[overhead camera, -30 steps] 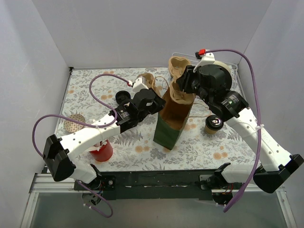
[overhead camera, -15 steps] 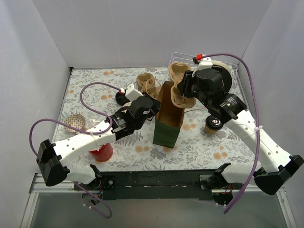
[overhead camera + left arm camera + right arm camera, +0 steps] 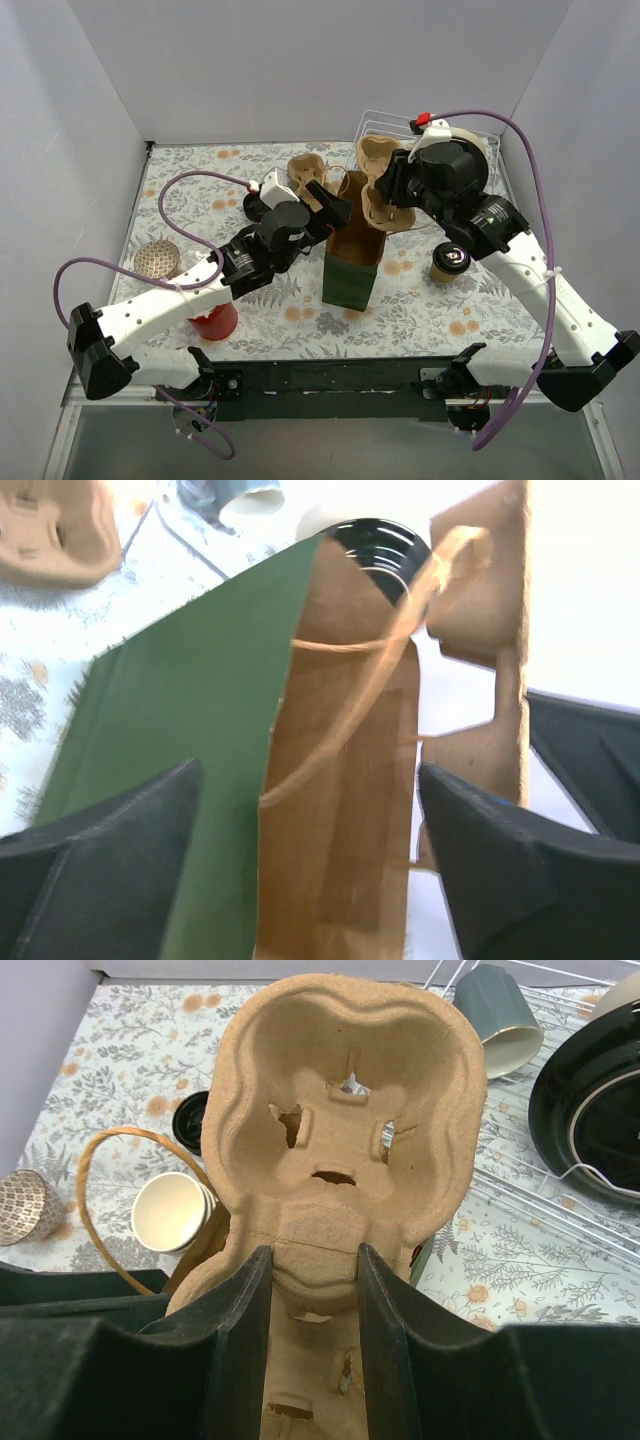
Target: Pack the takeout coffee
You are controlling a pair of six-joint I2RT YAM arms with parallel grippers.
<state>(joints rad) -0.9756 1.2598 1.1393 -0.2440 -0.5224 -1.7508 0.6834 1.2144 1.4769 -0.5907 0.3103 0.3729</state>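
A tan takeout coffee cup (image 3: 450,262) with a black lid stands on the table right of the green paper bag (image 3: 348,275). The bag is upright, its brown inside (image 3: 340,830) facing the left wrist camera. My right gripper (image 3: 312,1290) is shut on a brown pulp cup carrier (image 3: 345,1090), held upright over the bag's far rim (image 3: 383,195). My left gripper (image 3: 310,870) is open at the bag's left rim (image 3: 335,205), its fingers (image 3: 110,860) wide apart with the bag's mouth between them. Lidless cups (image 3: 170,1210), white inside, lie left of the bag beside a loose black lid (image 3: 192,1120).
A second pulp carrier (image 3: 305,172) lies behind the bag. The wire rack (image 3: 385,122) at the back right holds a grey-blue mug (image 3: 500,1015) and a black dish (image 3: 590,1110). A red cup (image 3: 212,318) and a patterned bowl (image 3: 158,258) sit at the front left.
My left gripper has opened wide at the bag's left rim and risen slightly. The right gripper still holds the carrier, shifted slightly.
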